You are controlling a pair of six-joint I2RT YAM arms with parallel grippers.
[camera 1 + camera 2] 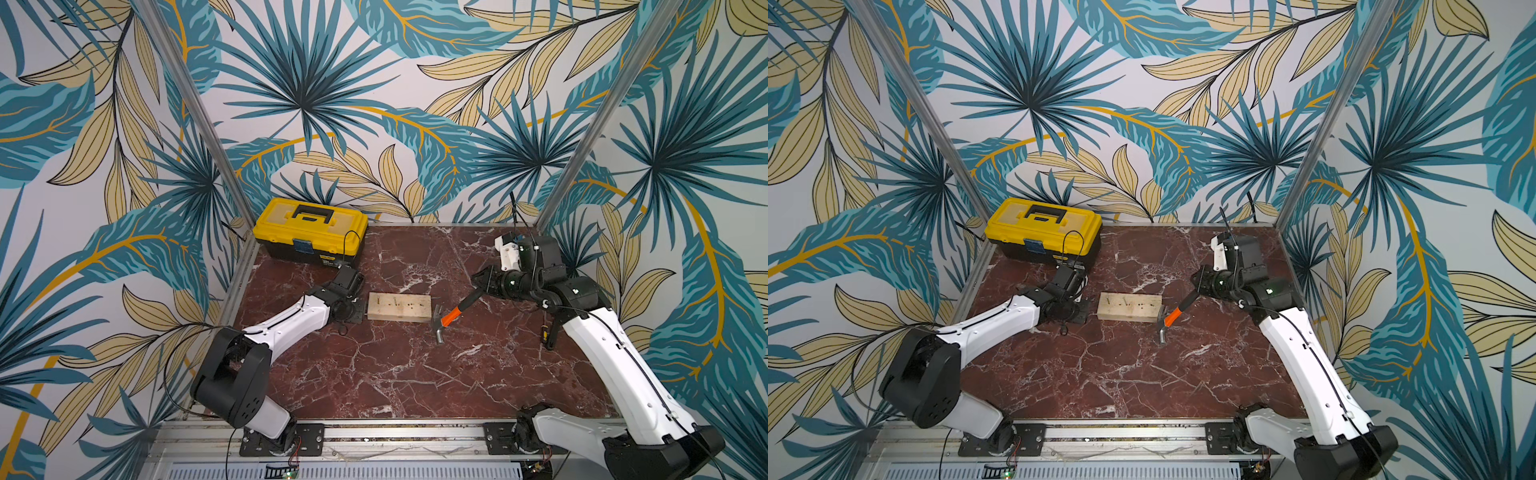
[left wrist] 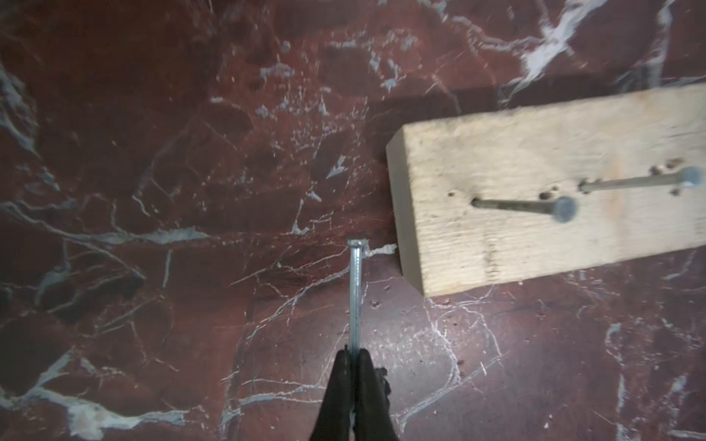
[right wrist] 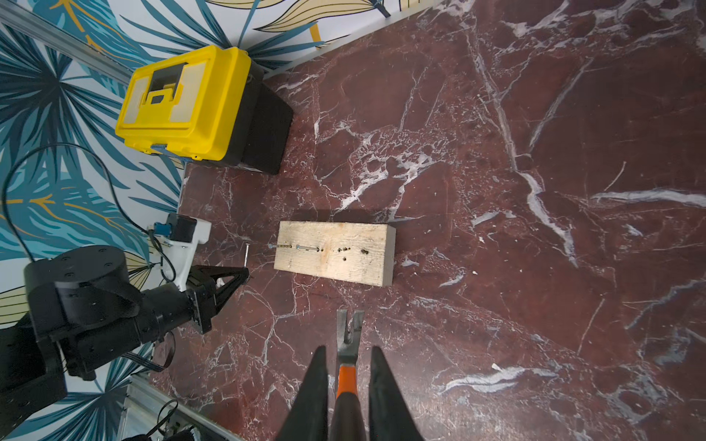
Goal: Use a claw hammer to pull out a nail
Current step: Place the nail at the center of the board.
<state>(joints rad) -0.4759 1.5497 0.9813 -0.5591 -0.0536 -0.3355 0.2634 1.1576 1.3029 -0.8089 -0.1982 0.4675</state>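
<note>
– Near the middle of the surface (image 1: 374, 374), what lies there?
– A wooden block (image 1: 399, 306), flat, with its long side running left to right. Two nails stick up from its top face: the first nail (image 2: 523, 205) is close to its left end and the second nail (image 2: 634, 183) is further along. Several empty holes show towards the right end.
– And the claw hammer?
– The claw hammer (image 1: 451, 316) is just off the block's right end, slanting. Its silver head is low and towards the near edge, and its shaft rises towards the right edge. I cannot tell whether the head touches the surface.
– What holds it?
– The right claw (image 3: 349, 348) pinches its black lower shaft. The orange part and the forked end stick out past the fingertips, with the fork pointing at the block.
– The left claw?
– The left claw (image 2: 354, 353) sits just off the block's left end, pressed together on a loose nail (image 2: 355, 290) whose head points away from the fingers.
– Anything else?
– A yellow toolbox (image 1: 309, 232), lid closed, in the far left corner.
</note>
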